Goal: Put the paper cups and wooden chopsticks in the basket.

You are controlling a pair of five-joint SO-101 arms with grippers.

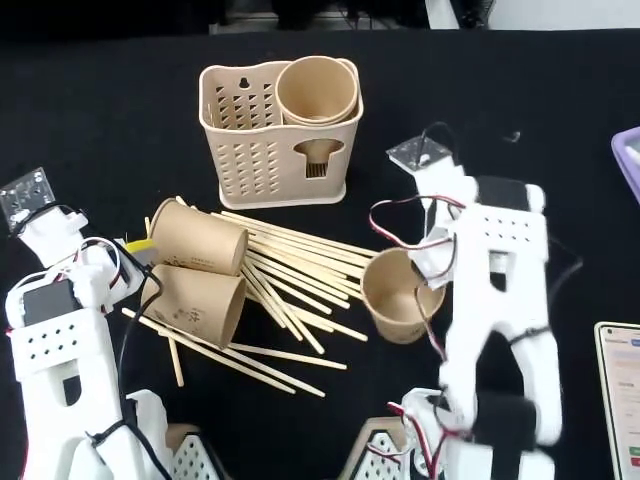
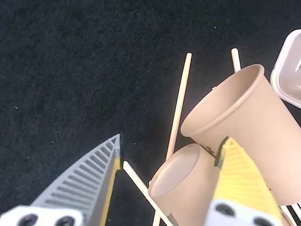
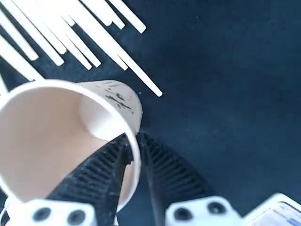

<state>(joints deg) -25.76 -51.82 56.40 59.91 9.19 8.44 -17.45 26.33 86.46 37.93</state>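
- Paper cup (image 3: 42, 132) mouth up, axis near upright.
- Right fingers (image 3: 101, 174) clamp its rim wall, one inside, one outside.
- Left fingers (image 2: 89, 181) spread, beside two toppled cups (image 2: 254, 113).

Two white plastic arms, red/black/white cables.
L arm (image 1: 50, 345): perforated shell; L gripper (image 2: 171, 137) w/ grey ribbed + yellow fingers. R arm (image 1: 495, 290): looped wires; R gripper (image 3: 133, 136) w/ black ribbed fingers, screws at base.

Only illegible print on paper cup (image 3: 56, 127)
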